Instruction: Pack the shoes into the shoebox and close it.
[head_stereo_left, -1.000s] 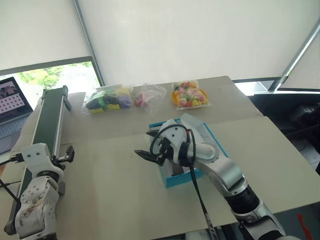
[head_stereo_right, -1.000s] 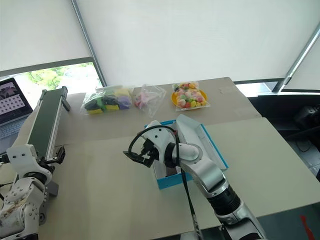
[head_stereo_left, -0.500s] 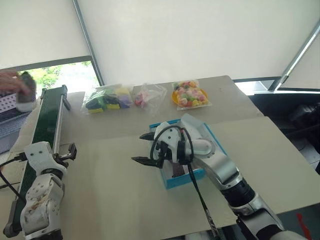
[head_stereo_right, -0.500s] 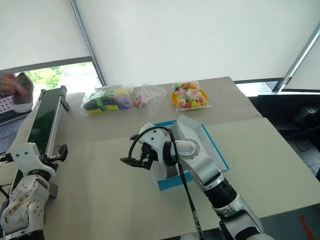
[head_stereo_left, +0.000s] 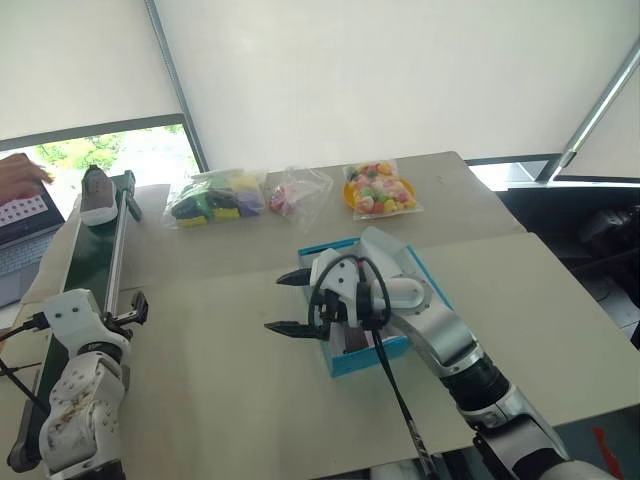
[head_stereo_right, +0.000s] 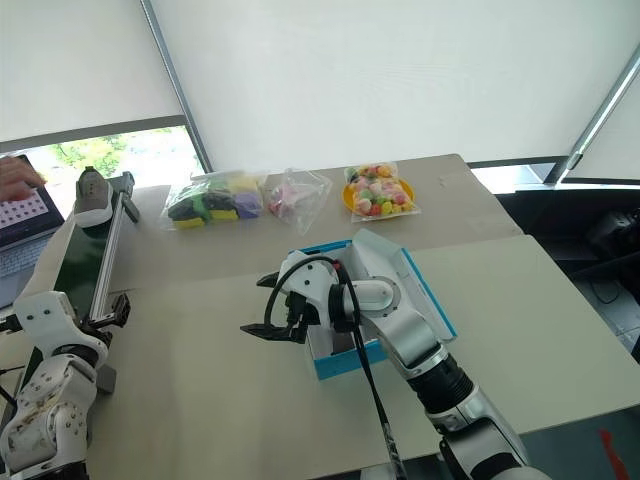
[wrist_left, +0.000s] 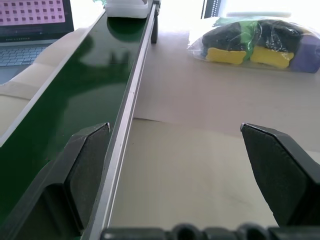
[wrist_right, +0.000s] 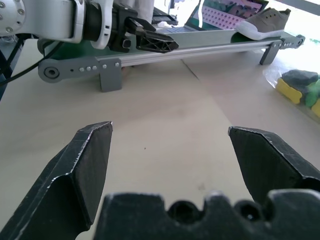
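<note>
At the conveyor's (head_stereo_left: 95, 255) far end, a shoe (head_stereo_left: 97, 195) lies lengthwise, nearer the wide-open left gripper (head_stereo_left: 135, 307) than the wide-open right gripper (head_stereo_left: 290, 303).

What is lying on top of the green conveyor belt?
One grey shoe with a white sole lies at the far end of the green conveyor belt. A person's hand is to the left of it. The belt's near end is hidden behind the left gripper.

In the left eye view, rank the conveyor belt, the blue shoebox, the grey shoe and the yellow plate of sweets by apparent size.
1. conveyor belt
2. shoebox, partly hidden by the right arm
3. plate of sweets
4. shoe
The plate and the shoe sit farther from the camera, so their real sizes stay unsure.
</note>
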